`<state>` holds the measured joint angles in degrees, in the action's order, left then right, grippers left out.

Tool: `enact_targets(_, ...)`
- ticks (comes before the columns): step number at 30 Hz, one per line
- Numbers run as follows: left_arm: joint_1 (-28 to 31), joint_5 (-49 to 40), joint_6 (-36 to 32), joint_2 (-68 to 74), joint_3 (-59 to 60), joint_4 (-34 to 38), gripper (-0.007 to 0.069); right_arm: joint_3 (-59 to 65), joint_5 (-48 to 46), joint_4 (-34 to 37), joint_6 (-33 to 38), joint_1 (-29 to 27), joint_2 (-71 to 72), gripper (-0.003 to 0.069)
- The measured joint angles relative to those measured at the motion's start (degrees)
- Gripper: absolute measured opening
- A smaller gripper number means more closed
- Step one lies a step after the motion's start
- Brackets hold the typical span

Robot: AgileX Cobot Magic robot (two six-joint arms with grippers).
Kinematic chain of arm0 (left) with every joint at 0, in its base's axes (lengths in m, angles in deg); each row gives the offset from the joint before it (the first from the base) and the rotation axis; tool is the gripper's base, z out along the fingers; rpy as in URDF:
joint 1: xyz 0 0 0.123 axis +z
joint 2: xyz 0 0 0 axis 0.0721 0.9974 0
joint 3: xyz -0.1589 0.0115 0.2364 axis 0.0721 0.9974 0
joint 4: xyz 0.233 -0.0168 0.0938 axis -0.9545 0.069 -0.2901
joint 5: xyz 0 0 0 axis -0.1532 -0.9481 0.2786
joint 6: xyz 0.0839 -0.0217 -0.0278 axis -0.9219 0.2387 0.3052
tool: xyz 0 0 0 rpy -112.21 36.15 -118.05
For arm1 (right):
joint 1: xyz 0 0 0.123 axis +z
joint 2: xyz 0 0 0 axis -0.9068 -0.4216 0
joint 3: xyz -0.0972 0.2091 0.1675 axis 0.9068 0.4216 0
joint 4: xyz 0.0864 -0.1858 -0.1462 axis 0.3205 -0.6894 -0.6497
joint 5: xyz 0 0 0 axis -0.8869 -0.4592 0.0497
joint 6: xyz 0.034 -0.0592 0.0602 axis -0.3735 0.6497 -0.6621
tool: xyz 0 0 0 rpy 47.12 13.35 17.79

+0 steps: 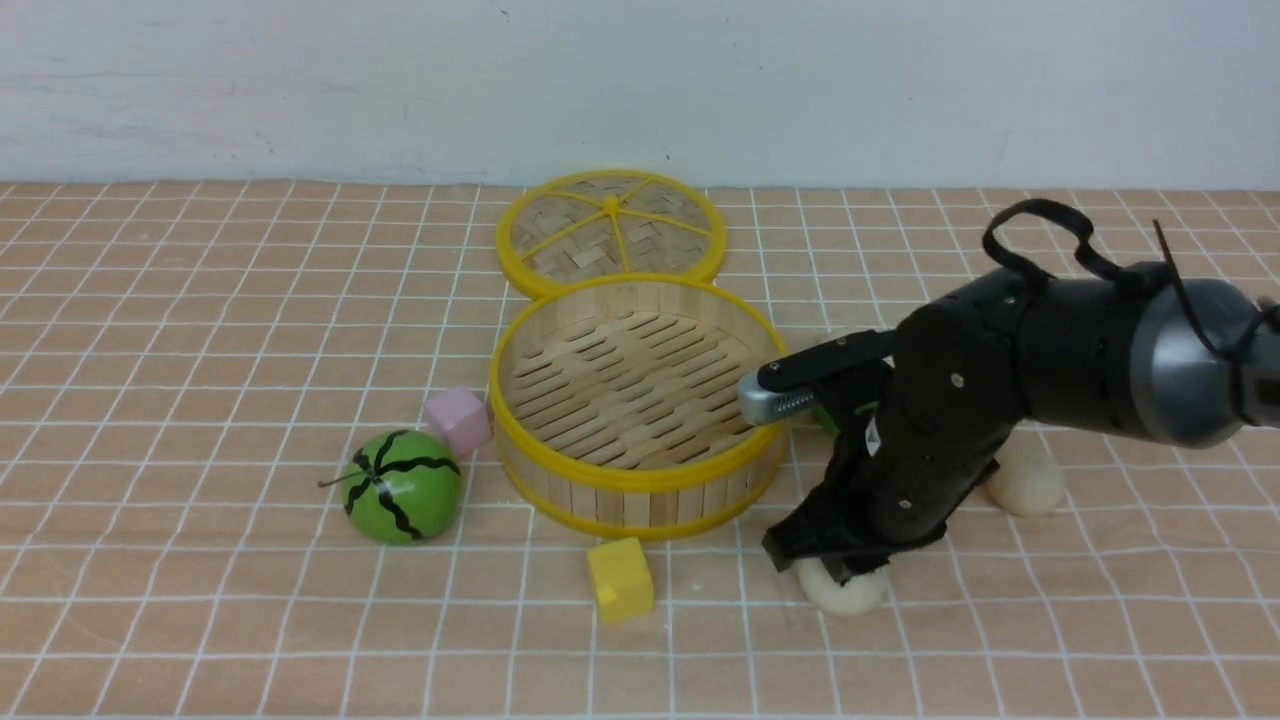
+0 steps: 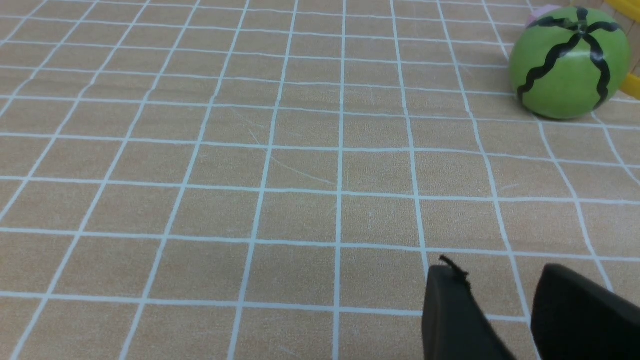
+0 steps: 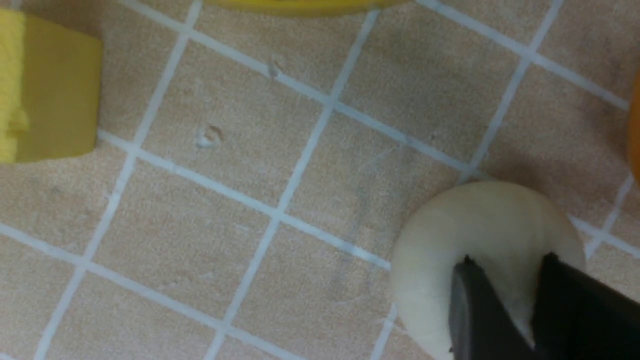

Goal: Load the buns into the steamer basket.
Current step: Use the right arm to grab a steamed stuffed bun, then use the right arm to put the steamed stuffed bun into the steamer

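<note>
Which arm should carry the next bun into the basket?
Right. The right gripper pinches the near bun beside the steamer basket; the left gripper is open beyond the watermelon, no bun in its view.

Two buns are lying right of the steamer basket (image 1: 640, 505): near bun (image 1: 845, 597), far bun (image 1: 1027, 485). Beside it are sitting two cubes, pink cube (image 1: 457, 420) and yellow cube (image 1: 620, 578), one watermelon ball (image 1: 402, 487), one lid (image 1: 610, 232).

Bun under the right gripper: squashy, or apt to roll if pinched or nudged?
Probably soft: the bun looks smooth and dough-like, and seems to dent where the right gripper meets it. Its rounded shape suggests a sideways nudge could roll it across the flat tablecloth. Matte surface: probably not slippery.
</note>
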<state>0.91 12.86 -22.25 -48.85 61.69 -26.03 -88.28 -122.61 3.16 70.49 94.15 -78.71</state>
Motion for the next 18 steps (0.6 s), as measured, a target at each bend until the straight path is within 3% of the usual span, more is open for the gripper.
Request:
enact_targets(1,0.0,0.0,0.0,0.0,0.0,0.0,0.0238,0.0,0.0,0.0,0.0,0.0,0.0,0.0078)
enact_targets(3,0.0,0.0,0.0,0.0,0.0,0.0,0.0238,0.0,0.0,0.0,0.0,0.0,0.2,0.0014)
enact_targets(11,0.0,0.0,0.0,0.0,0.0,0.0,0.0238,-1.8,-3.7,1.1,0.0,0.0,4.3,0.0001)
enact_targets(18,0.0,0.0,0.0,0.0,0.0,0.0,0.0238,-12.7,-6.8,9.2,5.4,0.0,7.9,0.0001)
